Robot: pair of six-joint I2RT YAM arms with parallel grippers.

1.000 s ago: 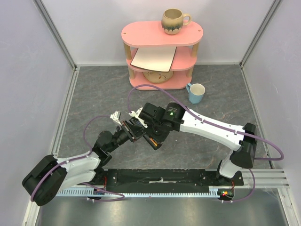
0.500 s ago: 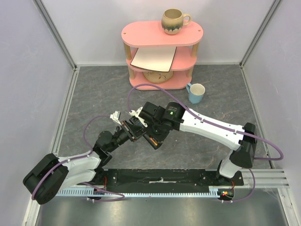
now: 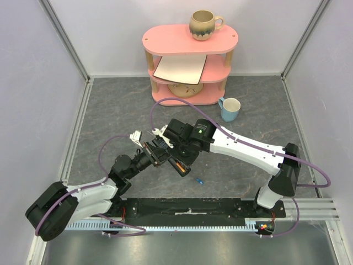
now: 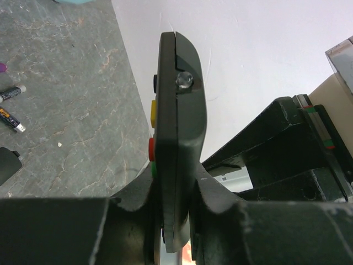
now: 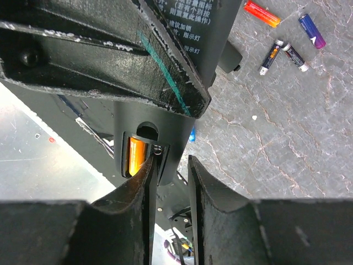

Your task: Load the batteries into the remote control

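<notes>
Blue battery (image 3: 197,180) newly lying on table (image 3: 110,110), right gripper (image 5: 171,163) now spreading apart, empty; left gripper (image 4: 175,182) clamping remote (image 4: 176,110).

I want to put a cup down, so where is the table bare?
Bare: the table left of the pink shelf, toward the left rail, and right of the blue mug. Crowded: the middle, around the held remote and the blue battery.

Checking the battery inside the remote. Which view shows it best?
Right wrist: the orange battery sits close-up in the remote's open bay. Left wrist shows the remote edge-on, bay hidden; top shows only a tiny orange sliver.
</notes>
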